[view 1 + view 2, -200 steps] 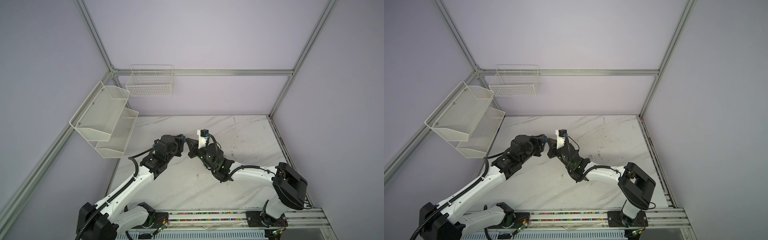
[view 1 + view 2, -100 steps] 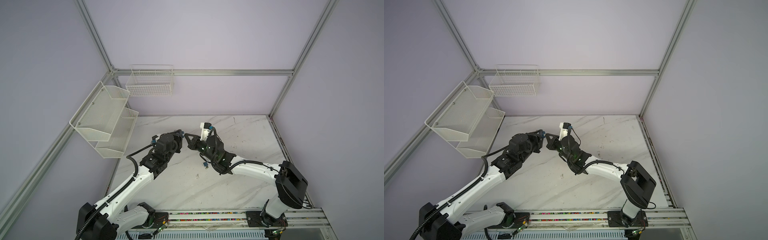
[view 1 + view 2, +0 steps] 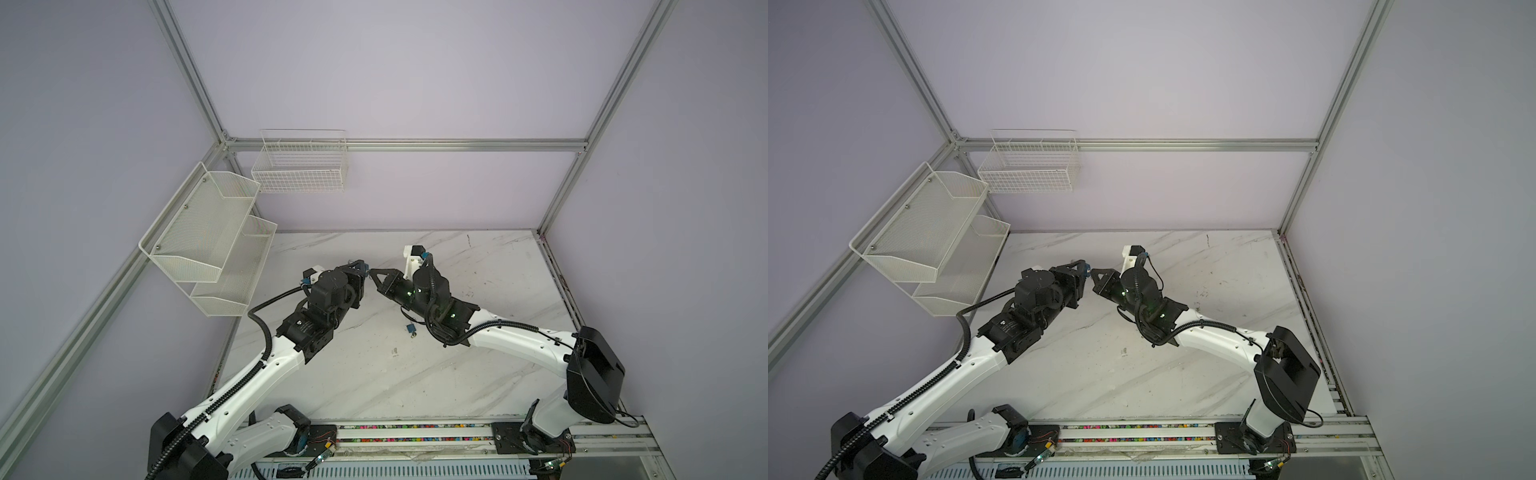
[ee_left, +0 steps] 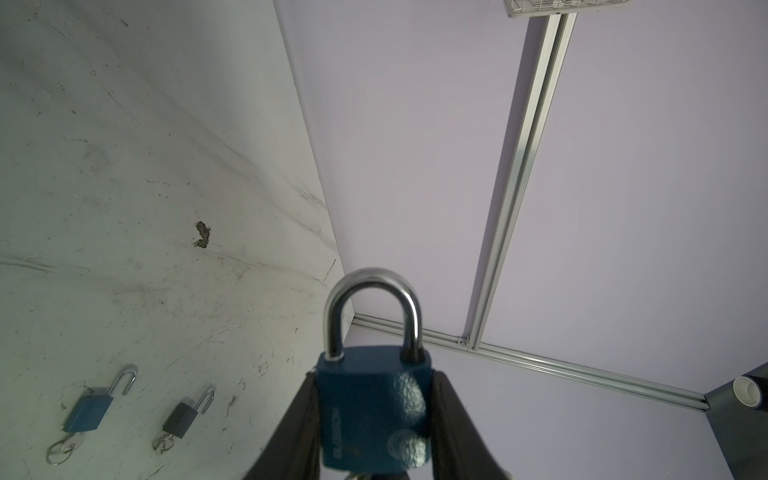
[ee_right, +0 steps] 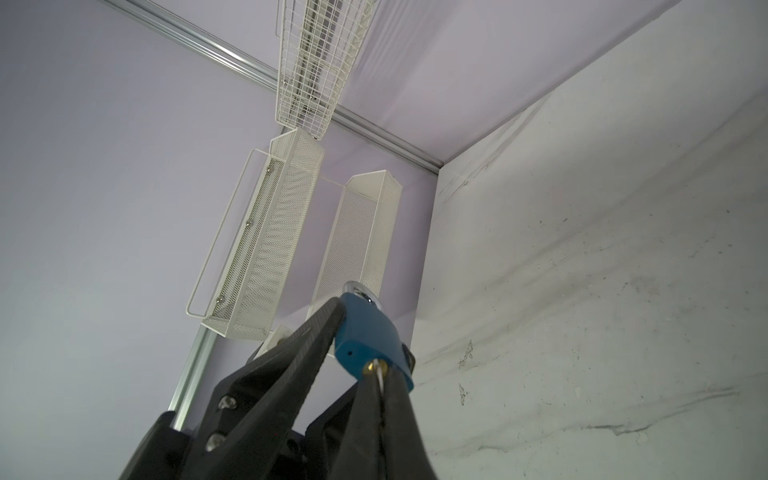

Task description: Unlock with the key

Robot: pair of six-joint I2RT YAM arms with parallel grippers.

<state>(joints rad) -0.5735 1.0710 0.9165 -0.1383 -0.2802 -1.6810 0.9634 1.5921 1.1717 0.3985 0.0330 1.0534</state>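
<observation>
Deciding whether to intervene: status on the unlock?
Left gripper clamps blue padlock body. Right gripper shut on key, in keyway. Shackle closed. Two open padlocks on table, clear of work.

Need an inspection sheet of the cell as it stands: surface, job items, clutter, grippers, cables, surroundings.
Surface: marble-look table, scuffed, with dark smudges.
Job's things: blue padlock held off the table, shackle apparently seated in the body; key in its keyhole.
Clutter: second blue padlock and dark padlock lying on the table, both shackles swung open, keys in.
Grippers: left gripper clamps the blue padlock by its sides; right gripper shut on the key.
Cables: left-arm cable and right-arm cable loop off the arms; no snag seen.
Surroundings: wire basket on the back wall, two-tier mesh shelf on the side wall; nothing seen in either.
</observation>
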